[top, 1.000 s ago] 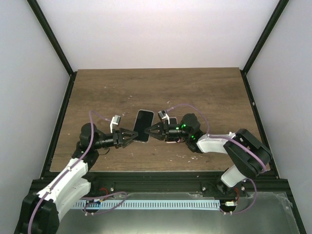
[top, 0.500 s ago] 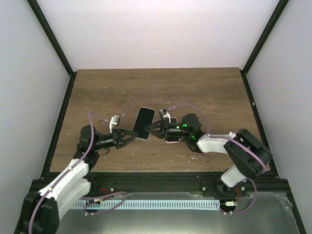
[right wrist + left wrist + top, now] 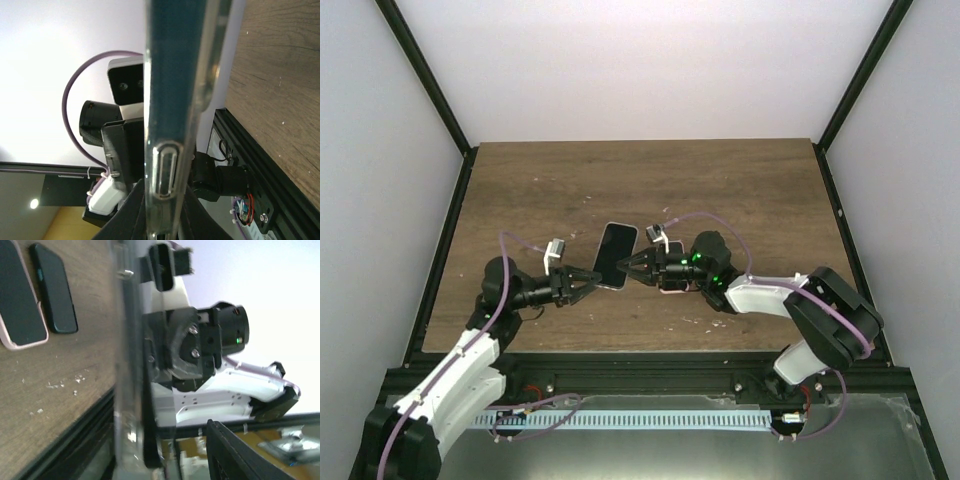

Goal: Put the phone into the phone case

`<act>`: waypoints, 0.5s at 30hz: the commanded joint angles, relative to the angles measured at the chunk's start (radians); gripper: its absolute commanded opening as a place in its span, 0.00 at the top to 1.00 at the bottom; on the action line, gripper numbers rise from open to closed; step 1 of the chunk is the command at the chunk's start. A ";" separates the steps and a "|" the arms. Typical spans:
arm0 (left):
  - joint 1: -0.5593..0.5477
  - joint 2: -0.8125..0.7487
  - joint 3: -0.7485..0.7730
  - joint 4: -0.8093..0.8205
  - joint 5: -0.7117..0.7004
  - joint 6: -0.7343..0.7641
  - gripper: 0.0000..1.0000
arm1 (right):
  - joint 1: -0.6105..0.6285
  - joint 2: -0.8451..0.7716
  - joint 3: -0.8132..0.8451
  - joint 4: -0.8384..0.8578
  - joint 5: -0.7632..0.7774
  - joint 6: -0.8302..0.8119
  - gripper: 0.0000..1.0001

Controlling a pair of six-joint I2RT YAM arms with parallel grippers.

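Surface: brown wooden table (image 3: pixel 740 190), pale flecks on top | On it: pink-cased phone (image 3: pixel 17 300) flat, just beside dark phone (image 3: pixel 52 290) | Surround: white walls (image 3: pixel 640 60), black frame posts (image 3: pixel 425 75)

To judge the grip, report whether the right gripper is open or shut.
Shut: the right gripper clamps the phone by its edge, which runs between its jaws in the wrist view.
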 commanded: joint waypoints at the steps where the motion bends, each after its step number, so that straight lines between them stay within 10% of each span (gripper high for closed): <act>1: 0.002 -0.092 0.015 0.020 -0.007 0.035 0.43 | -0.004 -0.047 0.010 0.062 0.010 0.026 0.94; 15: 0.002 -0.073 -0.047 0.229 -0.010 -0.058 0.55 | 0.001 -0.074 -0.019 0.158 0.033 0.136 0.94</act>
